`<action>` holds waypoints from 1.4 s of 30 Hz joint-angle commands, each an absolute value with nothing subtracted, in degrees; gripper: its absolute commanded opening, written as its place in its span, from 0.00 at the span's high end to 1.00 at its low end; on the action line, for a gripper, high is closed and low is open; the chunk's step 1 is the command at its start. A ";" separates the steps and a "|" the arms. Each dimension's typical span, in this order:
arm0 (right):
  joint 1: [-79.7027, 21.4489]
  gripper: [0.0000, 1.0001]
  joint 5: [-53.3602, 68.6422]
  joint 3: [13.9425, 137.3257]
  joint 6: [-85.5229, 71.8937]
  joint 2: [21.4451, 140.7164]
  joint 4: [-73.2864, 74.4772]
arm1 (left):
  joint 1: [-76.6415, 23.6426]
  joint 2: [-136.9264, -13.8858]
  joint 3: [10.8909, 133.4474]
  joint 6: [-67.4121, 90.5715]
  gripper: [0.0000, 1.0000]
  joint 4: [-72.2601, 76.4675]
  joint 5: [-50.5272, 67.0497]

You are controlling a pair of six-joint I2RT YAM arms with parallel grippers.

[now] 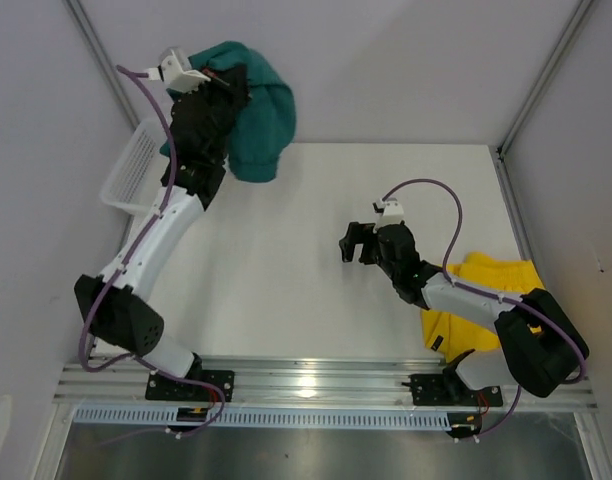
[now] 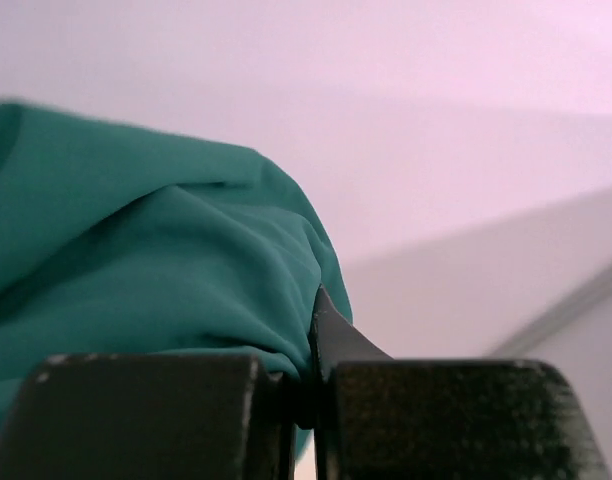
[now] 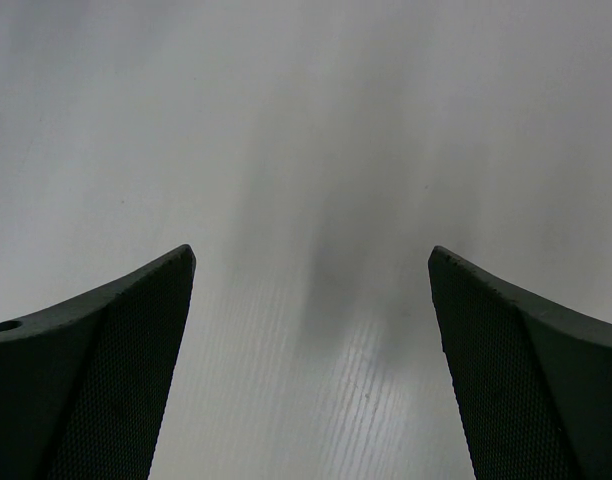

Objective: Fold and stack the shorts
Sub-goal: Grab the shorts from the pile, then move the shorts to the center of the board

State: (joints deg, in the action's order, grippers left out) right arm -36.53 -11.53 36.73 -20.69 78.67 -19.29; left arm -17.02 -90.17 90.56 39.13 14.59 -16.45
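On my far left, the white mesh basket [image 1: 134, 170] sits at the tabletop's [image 1: 286, 280] left edge, just beside my left arm. That arm reaches up to the far left corner. There the left gripper [image 1: 224, 85] is clamped on a fold of the dark teal shorts [image 1: 261, 120]. In the left wrist view the two fingers [image 2: 146, 415] are pressed nearly together, with green cloth [image 2: 156, 250] pinched in the narrow slit between them. The teal shorts hang bunched from that grip. From the overhead camera I can't tell whether their lower edge touches the tabletop or hangs just clear of it.

Toward the middle, the right gripper [image 1: 354, 243] hangs over bare tabletop, well apart from the teal shorts. Its fingers [image 3: 96, 370] are spread wide, and the right wrist view shows only white surface between them.

Further right, the yellow shorts [image 1: 491, 285] lie folded on the tabletop near the front right corner. They are partly covered by the right arm's elbow.
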 commanded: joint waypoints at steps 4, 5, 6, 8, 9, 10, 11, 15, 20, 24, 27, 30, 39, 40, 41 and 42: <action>-35.77 0.01 -13.18 33.93 -19.86 72.26 -24.78 | -31.78 -75.86 95.03 16.01 1.00 23.99 -26.96; -35.77 0.00 -13.71 33.66 -20.04 71.55 -24.87 | -33.38 -72.98 94.05 15.65 1.00 24.17 -27.77; -35.86 0.01 -15.45 32.79 -20.21 70.76 -24.96 | -34.79 -71.47 92.65 15.38 1.00 24.60 -28.47; -35.77 0.01 -17.66 31.73 -21.09 68.66 -25.31 | -38.92 -66.65 86.01 14.07 1.00 26.97 -31.44; -35.68 0.00 -18.71 30.51 -21.35 67.86 -25.66 | -40.07 -64.97 83.96 13.54 1.00 28.37 -32.51; -35.68 0.01 -19.94 30.06 -21.53 67.16 -25.93 | -42.43 -63.47 82.28 13.10 1.00 30.30 -33.74; -35.60 0.01 -20.30 29.71 -21.71 66.54 -26.01 | -43.50 -62.15 77.05 12.75 1.00 30.93 -35.06; -35.51 0.00 -22.58 28.92 -22.24 64.60 -25.66 | -45.44 -54.26 65.35 18.70 1.00 29.01 -39.54; -35.42 0.00 -22.94 28.65 -22.32 64.51 -25.40 | -48.16 -46.94 52.66 24.69 1.00 29.54 -41.04; -35.42 0.01 -22.59 28.65 -22.68 64.77 -25.66 | -49.39 -43.42 48.52 30.13 1.00 18.65 -44.21; -35.42 0.01 -22.41 28.74 -22.68 65.04 -25.84 | -49.40 -44.03 47.20 34.89 1.00 16.87 -45.09; -35.42 0.01 -22.59 28.65 -22.59 65.04 -25.84 | -49.48 -48.68 49.03 35.68 1.00 18.36 -42.99; -35.16 0.01 -21.98 28.39 -22.24 64.16 -25.93 | -50.10 -53.80 54.95 34.45 0.39 13.99 -40.42; -35.07 0.01 -21.19 28.39 -22.15 64.25 -26.28 | -50.10 -53.70 55.28 37.41 0.01 10.32 -42.52; -34.98 0.00 -19.09 28.39 -22.15 64.51 -26.45 | -50.01 -53.70 57.63 39.53 0.01 1.06 -44.71; -34.89 0.00 -17.94 28.39 -21.97 65.03 -27.15 | -50.01 -53.96 58.44 41.81 0.01 -3.56 -49.17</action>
State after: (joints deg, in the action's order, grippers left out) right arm -35.31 -19.90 28.93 -22.26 65.52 -22.85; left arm -49.87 -55.35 54.35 35.86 8.01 -41.52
